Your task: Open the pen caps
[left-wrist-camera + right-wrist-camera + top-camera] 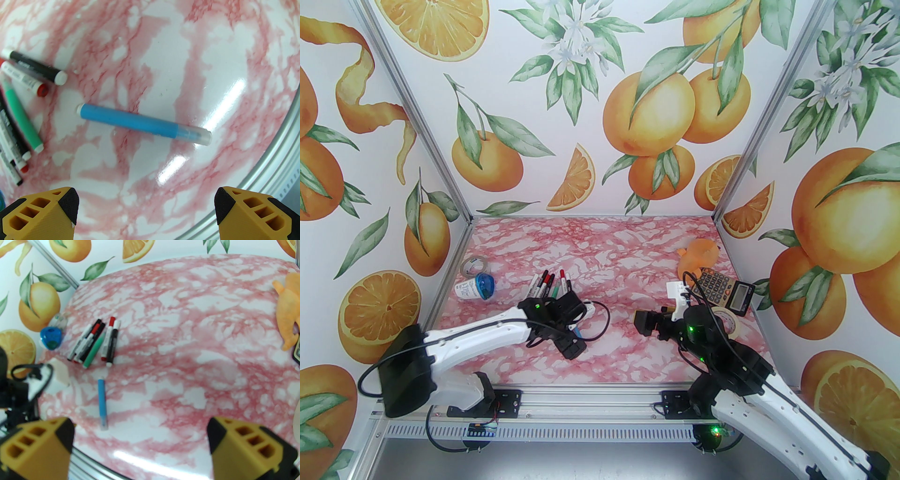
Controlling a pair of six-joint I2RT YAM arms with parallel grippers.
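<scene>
Left gripper [146, 206]: jaws wide apart, nothing between them. Yellow ribbed fingers [42, 211] with black textured pads. The arm stretches low from its base, forward and to the right, and the wrist is pitched down at the table [628, 243].

Right gripper [140, 439]: jaws also fully apart and empty, with the same yellow fingers. The arm is folded at the elbow. The gripper is held above the table, aimed left and across toward the pens.

Table: glossy pink-and-white marble-pattern sheet showing bright streaks of glare. An aluminium rail runs along its near edge.

Blue pen [131, 120]: lies flat and alone on the table, directly ahead of the left gripper's open jaws and touching neither finger. It has a matte blue barrel with a white end plug. Its clear cap [196, 136] is seated, and the blue tip is visible through it.

Pen cluster [96, 343]: farther back and apart from the blue pen, lying roughly parallel and side by side. It holds a green pen [21, 117], a black pen [32, 68] with a white cap [61, 78], and white printed barrels with red and black caps. All caps appear on.

Left rear: blue-lidded container [476, 287] lying on its side, with a clear tape roll [474, 266] just behind it.

Right side: masking tape roll [729, 321], partly hidden by the right arm. Beyond it is a calculator [712, 286], then a soft orange plush toy [698, 253].
</scene>
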